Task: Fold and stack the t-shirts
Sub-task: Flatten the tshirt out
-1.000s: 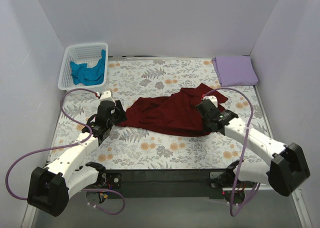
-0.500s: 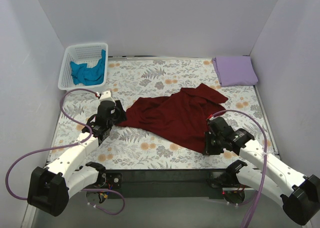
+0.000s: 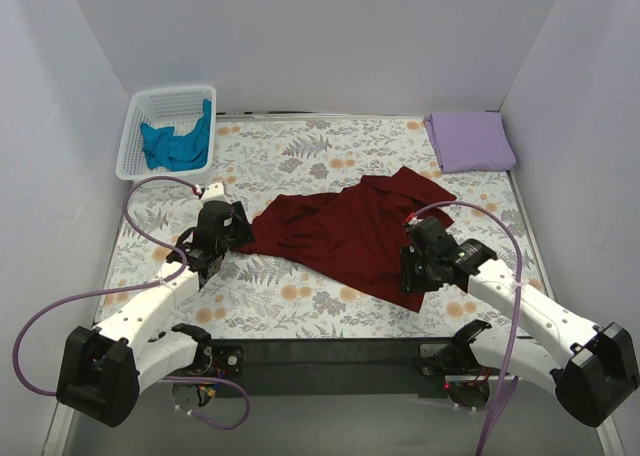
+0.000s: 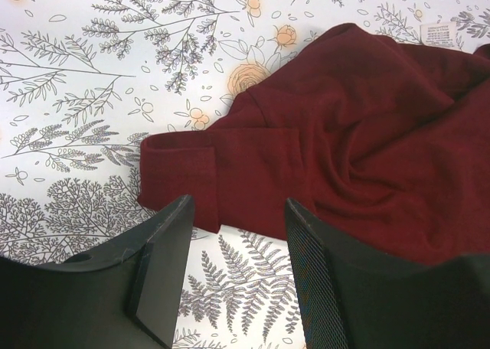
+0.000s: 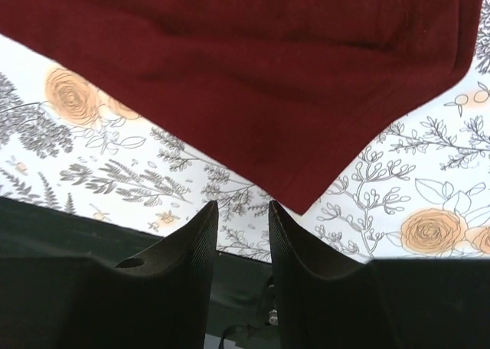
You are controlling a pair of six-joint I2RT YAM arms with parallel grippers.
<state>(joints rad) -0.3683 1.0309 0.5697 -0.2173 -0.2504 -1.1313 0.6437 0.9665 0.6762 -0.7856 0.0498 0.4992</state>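
Observation:
The dark maroon t-shirt lies spread and wrinkled on the middle of the floral cloth. My left gripper is open and empty at its left sleeve; in the left wrist view the gripper stands just short of the sleeve hem. My right gripper is at the shirt's near right corner; in the right wrist view its jaws stand a little apart and empty, just short of that corner. The lavender t-shirt lies folded at the far right. The teal t-shirt lies crumpled in the basket.
The white lattice basket stands at the far left corner. The floral cloth covers the table. The table's dark near edge runs just below the right gripper. Purple cables loop over both arms.
My right gripper pulled the shirt's near right corner toward the table's near edge, let it go and moved back a little. The shirt lies flatter. The left arm has barely moved.

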